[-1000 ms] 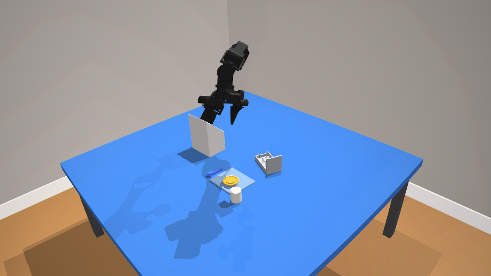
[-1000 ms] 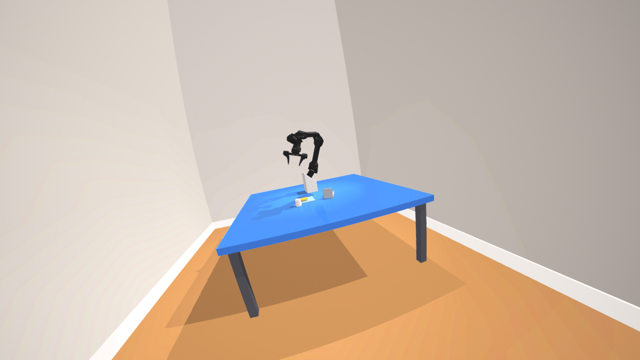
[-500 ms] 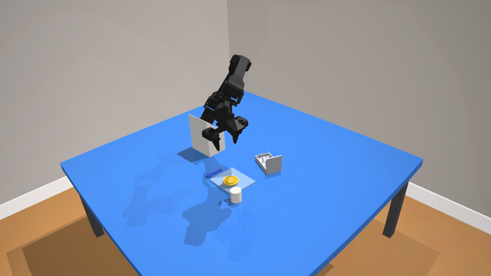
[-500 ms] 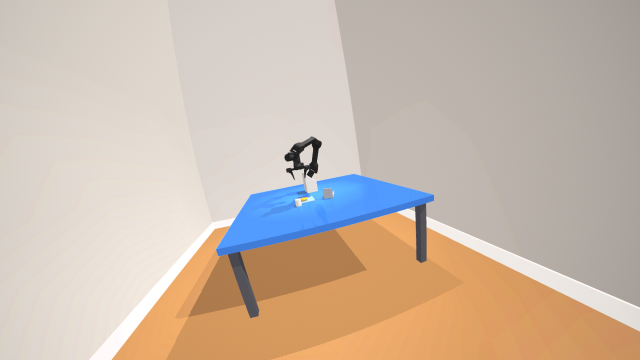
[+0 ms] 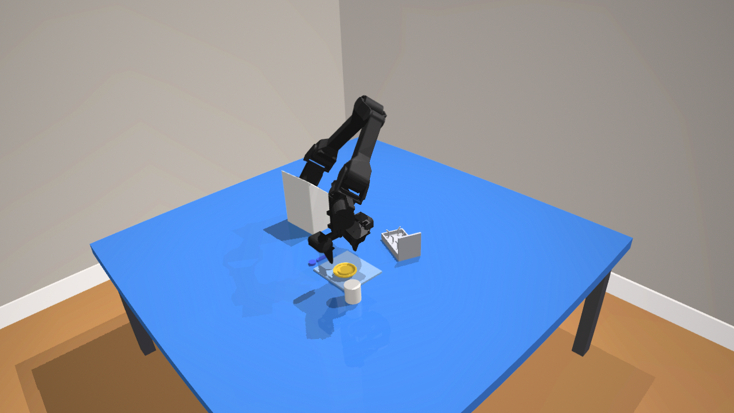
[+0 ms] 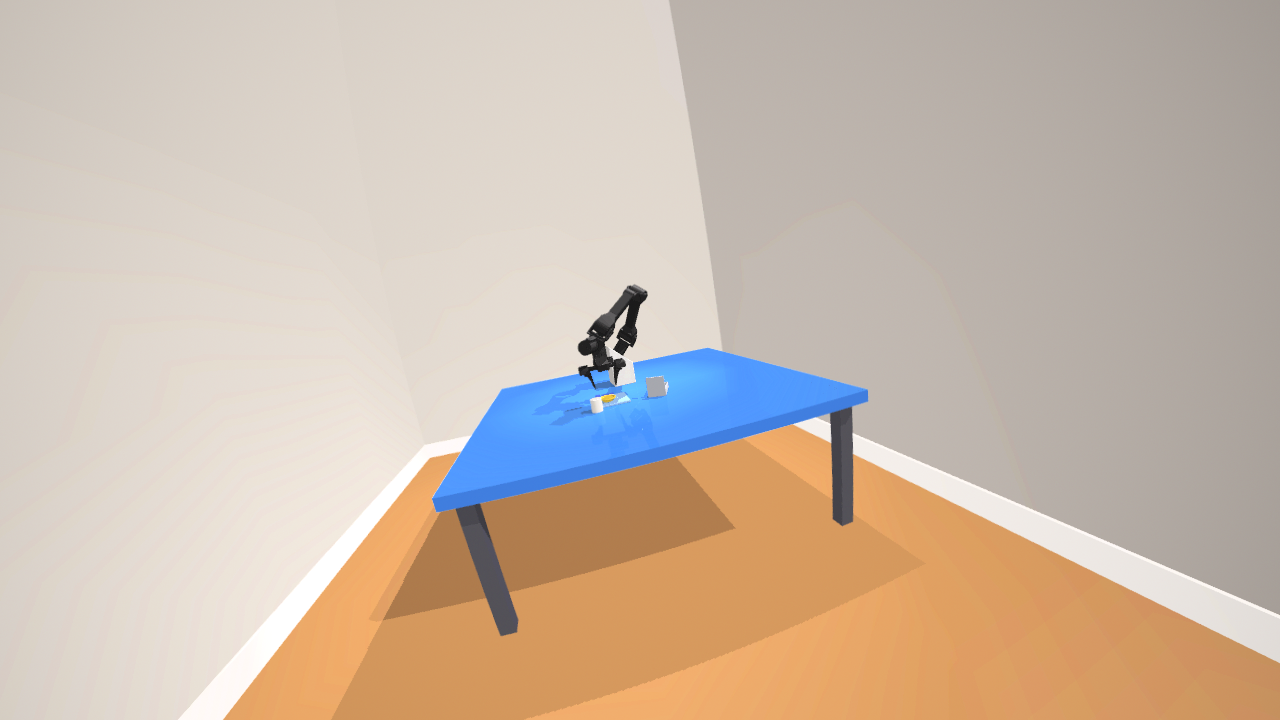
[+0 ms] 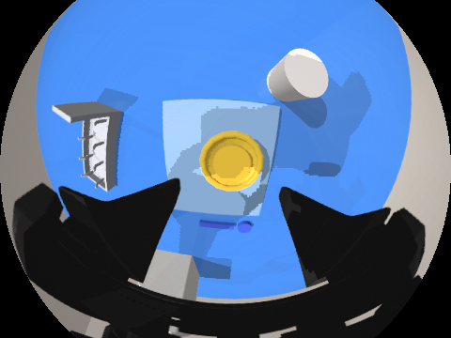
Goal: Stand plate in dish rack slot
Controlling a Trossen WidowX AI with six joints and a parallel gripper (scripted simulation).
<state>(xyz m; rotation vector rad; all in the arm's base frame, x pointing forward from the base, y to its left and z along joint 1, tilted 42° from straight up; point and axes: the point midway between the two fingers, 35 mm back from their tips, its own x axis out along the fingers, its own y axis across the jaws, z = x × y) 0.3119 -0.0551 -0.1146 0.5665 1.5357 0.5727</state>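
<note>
The yellow plate [image 5: 344, 269] [image 6: 608, 398] [image 7: 231, 161] lies flat on a pale blue square mat [image 5: 370, 270] [image 7: 180, 117]. My gripper [image 5: 342, 255] [image 6: 605, 385] [image 7: 231, 188] is open and empty, pointing down, with its fingertips a little above the plate's level. In the wrist view the plate shows between and just beyond the two fingertips, touching neither. The dish rack [image 5: 409, 246] [image 6: 656, 386] [image 7: 113, 150] is a small white-grey tray with short upright rails and a tall end panel. No plate stands in it. It is right of the mat in the top view.
A white cup [image 5: 352, 292] [image 6: 596, 405] [image 7: 307, 72] stands by the mat's near corner in the top view. A blue spoon [image 5: 312, 262] [image 7: 217, 224] lies beside the mat on the arm's side. A tall pale panelled block [image 5: 297, 205] [image 6: 623, 371] [image 7: 171, 272] stands near the arm's base.
</note>
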